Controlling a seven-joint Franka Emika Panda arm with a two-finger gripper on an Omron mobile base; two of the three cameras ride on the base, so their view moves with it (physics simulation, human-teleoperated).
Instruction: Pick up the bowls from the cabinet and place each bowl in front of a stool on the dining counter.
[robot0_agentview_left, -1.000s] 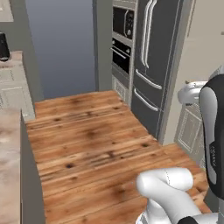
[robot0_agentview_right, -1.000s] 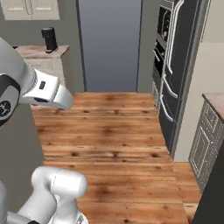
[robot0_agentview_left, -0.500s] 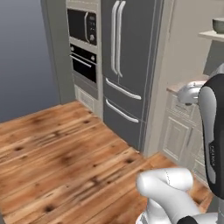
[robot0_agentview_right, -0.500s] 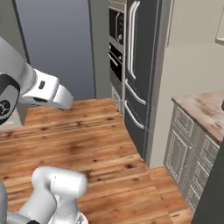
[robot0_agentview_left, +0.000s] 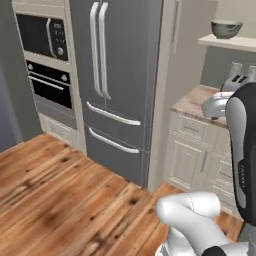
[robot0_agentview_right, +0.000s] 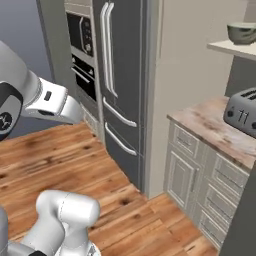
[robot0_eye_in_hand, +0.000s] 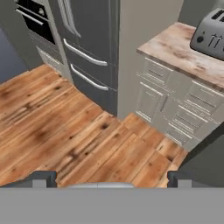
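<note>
Gripper (robot0_eye_in_hand: 108, 177): we see our two dark fingertips (robot0_eye_in_hand: 40, 178) set wide apart at the bottom of the hand view, spread and holding nothing
Below the gripper: bare wooden floor (robot0_eye_in_hand: 65, 131), planks running away from us toward the fridge
Ahead and left of the gripper: dark grey fridge (robot0_eye_in_hand: 89, 39) with long steel handles, standing on the floor; in the left base view we see it as a tall double-door unit (robot0_agentview_left: 117, 75)
Further left: wall oven (robot0_agentview_left: 47, 82) with a microwave (robot0_agentview_left: 42, 35) stacked above it, in a cream column beside the fridge
Ahead and right of the gripper: cream drawer cabinet (robot0_eye_in_hand: 175, 105) under a pink-brown marbled worktop (robot0_eye_in_hand: 179, 50)
On that worktop: grey toaster (robot0_eye_in_hand: 210, 35), at the far right of the hand view; in the right base view it (robot0_agentview_right: 242, 112) sits back from the worktop's front edge
Bowl (robot0_agentview_left: 226, 29): high up and to the right of the gripper, well apart from it, upright on the shelf (robot0_agentview_left: 232, 43) above the toaster; the right base view shows it (robot0_agentview_right: 242, 33) at the shelf's left end
Second bowl: we cannot tell where it is
Arm: white links (robot0_agentview_right: 45, 97) cross the left of the right base view, well short of the shelf
</note>
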